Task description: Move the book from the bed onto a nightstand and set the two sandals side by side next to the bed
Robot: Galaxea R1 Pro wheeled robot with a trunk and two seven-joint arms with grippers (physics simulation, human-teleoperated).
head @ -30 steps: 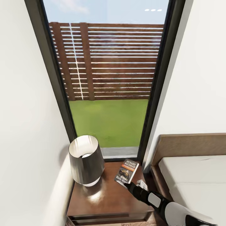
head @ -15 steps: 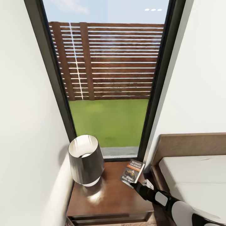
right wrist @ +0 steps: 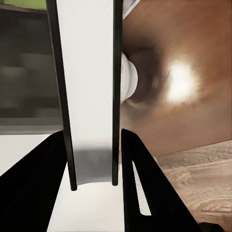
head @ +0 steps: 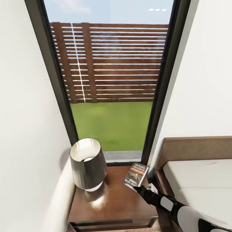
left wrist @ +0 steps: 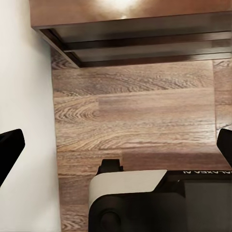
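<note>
Head camera first: right gripper [head: 137, 187] clamped on the lower edge of the book [head: 135, 175], which stands tilted, cover up, above the back right corner of the nightstand [head: 109, 203], just beside the bed [head: 196, 183]. Whether its far edge touches the wood I can't tell. The lamp [head: 88, 164] sits on the left half of the top, apart from the book, so there's free surface between them.

Right wrist camera: the book [right wrist: 89, 92] seen edge-on, white page block between dark covers, pinched between both black fingers [right wrist: 145, 179], and the glossy nightstand top [right wrist: 193, 87] with the lamp base [right wrist: 129, 79] beyond.

Left wrist camera: left gripper [left wrist: 116, 145] spread wide, nothing between its fingertips, aimed down at the wood-plank floor [left wrist: 135, 116] before the nightstand's front [left wrist: 145, 43].

To finish well, I'd say: lower and flatten the book over the open patch, away from the right edge and the lamp, then release only once it lies flat.
</note>
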